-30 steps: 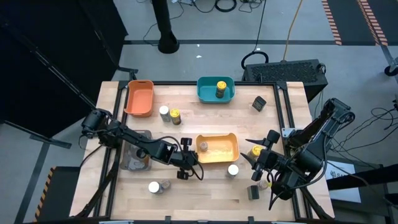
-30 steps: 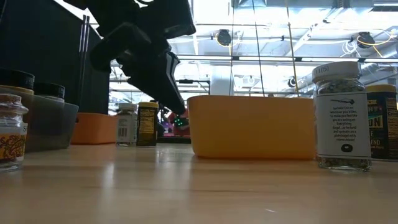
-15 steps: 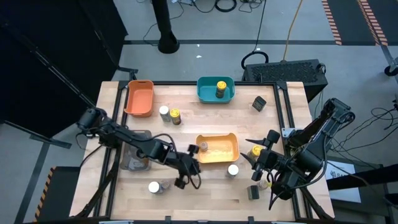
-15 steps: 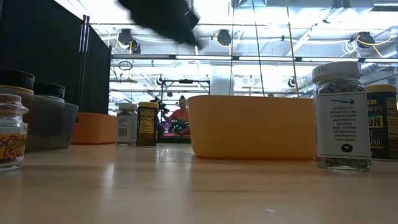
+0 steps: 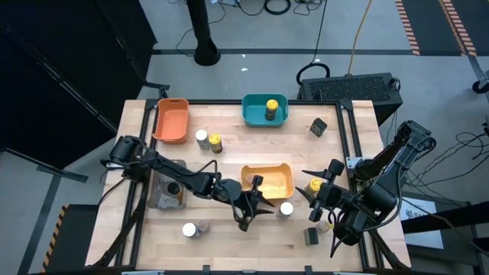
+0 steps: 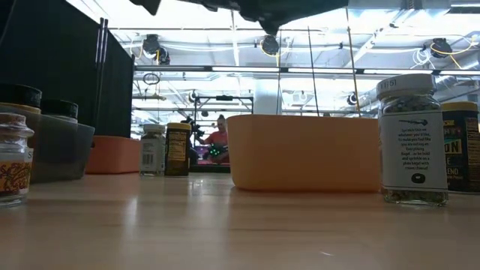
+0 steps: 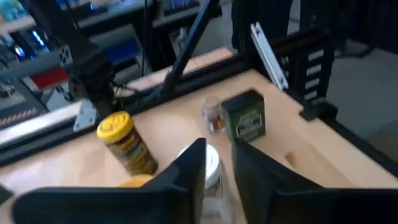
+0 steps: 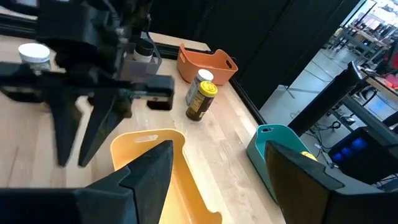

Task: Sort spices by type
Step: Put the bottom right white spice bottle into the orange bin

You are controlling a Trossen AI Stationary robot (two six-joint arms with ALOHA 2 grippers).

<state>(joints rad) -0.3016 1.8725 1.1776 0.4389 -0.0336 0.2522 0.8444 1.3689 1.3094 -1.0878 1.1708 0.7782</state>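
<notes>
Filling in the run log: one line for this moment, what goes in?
left hand: open, empty, by yellow bin end | right hand: open, empty, at table's right side

Hidden, blurred and cropped regions.
We cannot read the blurred yellow-lidded cylindrical spice jar (image 7: pixel 127 145); the picture's edge crops the dark-labelled yellow-lidded jar (image 6: pixel 460 147); the yellow rectangular plastic bin (image 6: pixel 304 152) hides its contents.

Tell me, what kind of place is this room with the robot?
Probably a robot lab or workshop: a wooden table in a metal frame, bare concrete floor with loose cables, and ceiling lights over a big hall.
</notes>
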